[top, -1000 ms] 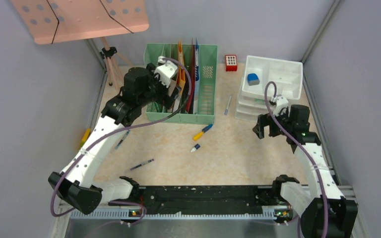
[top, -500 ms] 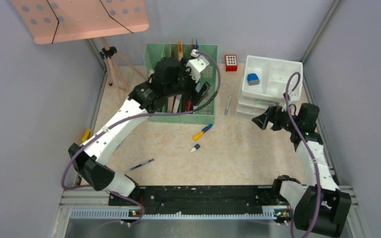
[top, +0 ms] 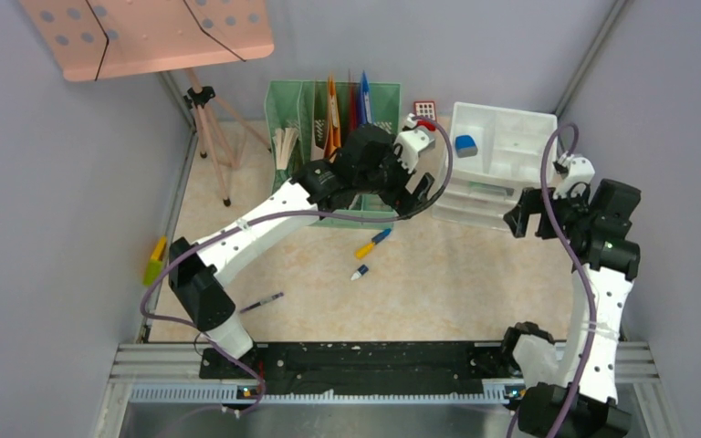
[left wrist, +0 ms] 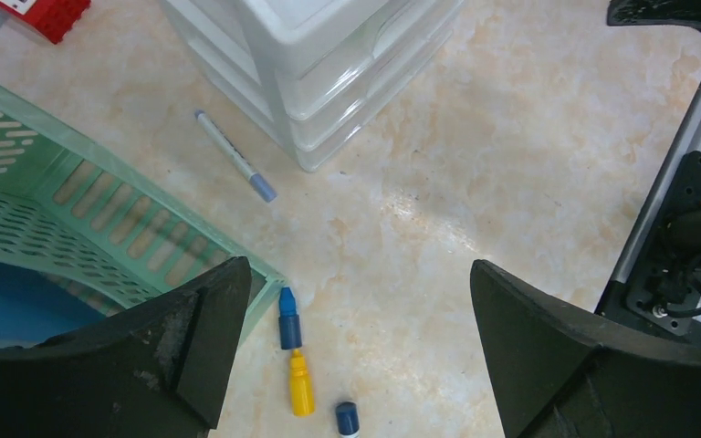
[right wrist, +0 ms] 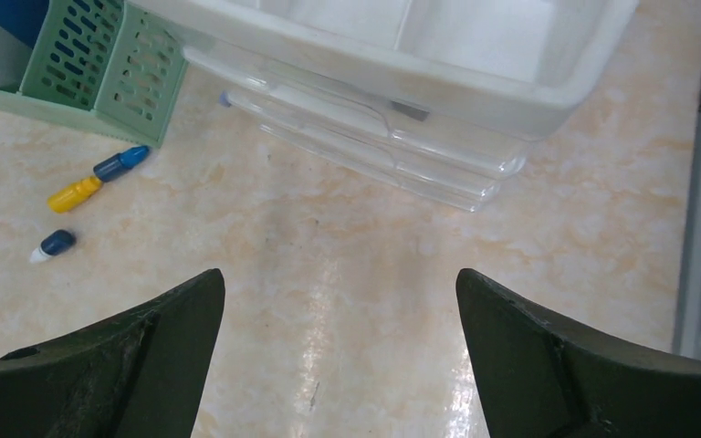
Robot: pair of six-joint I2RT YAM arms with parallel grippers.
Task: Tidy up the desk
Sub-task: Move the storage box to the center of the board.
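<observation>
The left gripper (left wrist: pixel 356 274) hangs with jaws spread wide and empty above the gap between the green organizer (left wrist: pixel 100 192) and the white drawer unit (left wrist: pixel 329 55); a thin pen (left wrist: pixel 235 167) lies in that gap, so a descent for it could knock either wall — the room looks narrow. The right gripper (right wrist: pixel 338 283), also spread and empty, is near the same drawers; the 2 arms might collide there. The organizer holds an orange folder (top: pixel 332 114) and a blue item (top: pixel 363 96); the drawer unit's top tray holds 1 blue eraser-like piece (top: pixel 465 144). The desk (top: pixel 438 283) lies under all — a blue-and-yellow marker (top: pixel 372 243) is loose on it.
</observation>
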